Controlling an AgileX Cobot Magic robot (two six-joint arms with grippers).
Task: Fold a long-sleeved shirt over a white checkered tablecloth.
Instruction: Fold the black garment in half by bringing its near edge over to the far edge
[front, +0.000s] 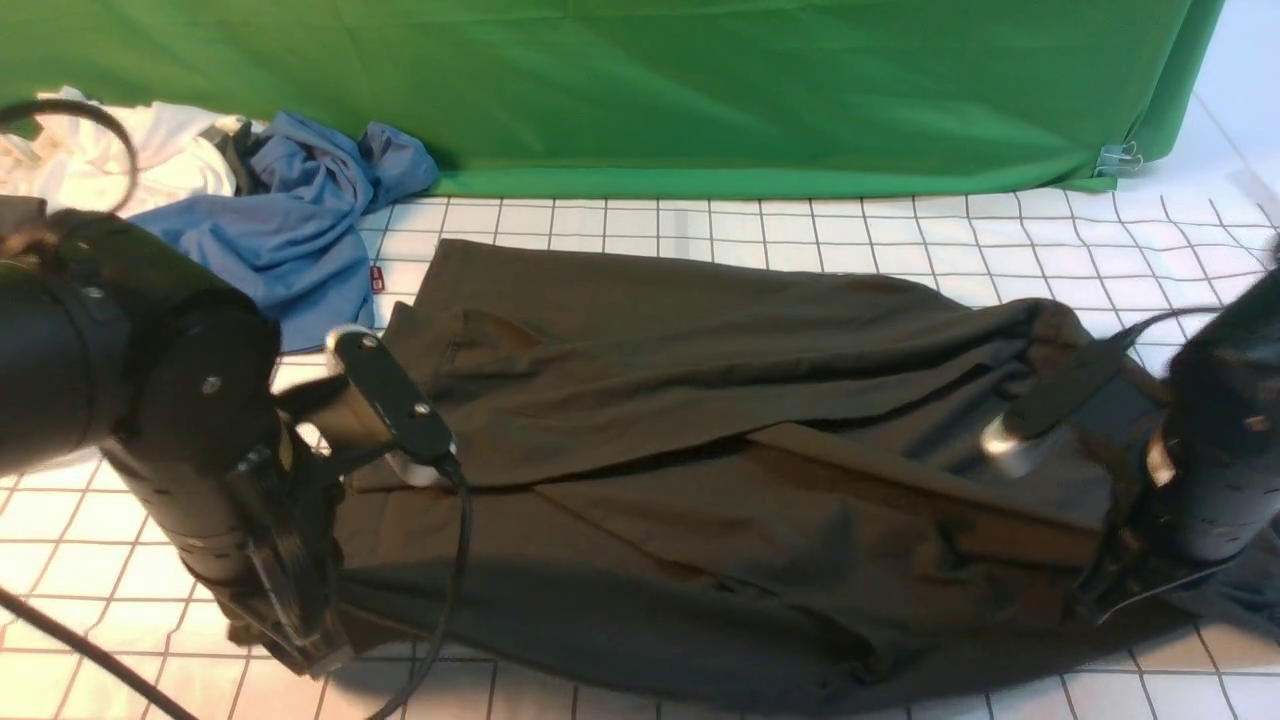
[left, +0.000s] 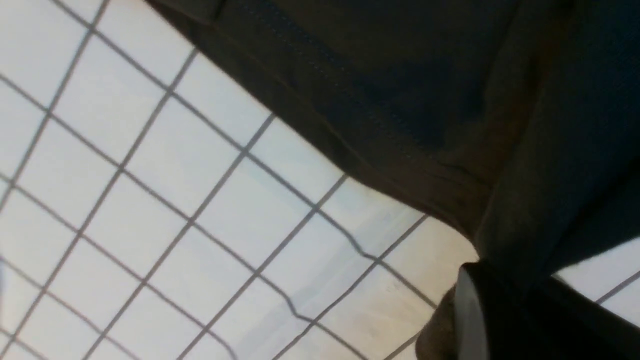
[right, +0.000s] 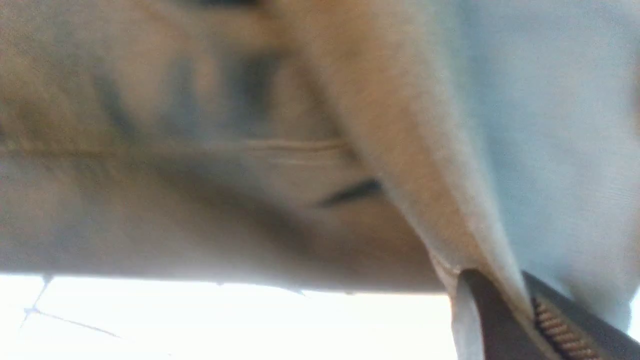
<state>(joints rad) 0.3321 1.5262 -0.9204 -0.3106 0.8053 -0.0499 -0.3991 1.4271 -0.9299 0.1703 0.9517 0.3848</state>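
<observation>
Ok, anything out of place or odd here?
A blue garment and a white garment lie crumpled at the far left of the white checkered tablecloth, by the long-sleeved shirt; nothing else stands out.

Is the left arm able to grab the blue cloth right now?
Probably not yet: the left claw is shut on the black shirt. The blue cloth lies nearby on that side with nothing between, so after letting go it likely could.
</observation>
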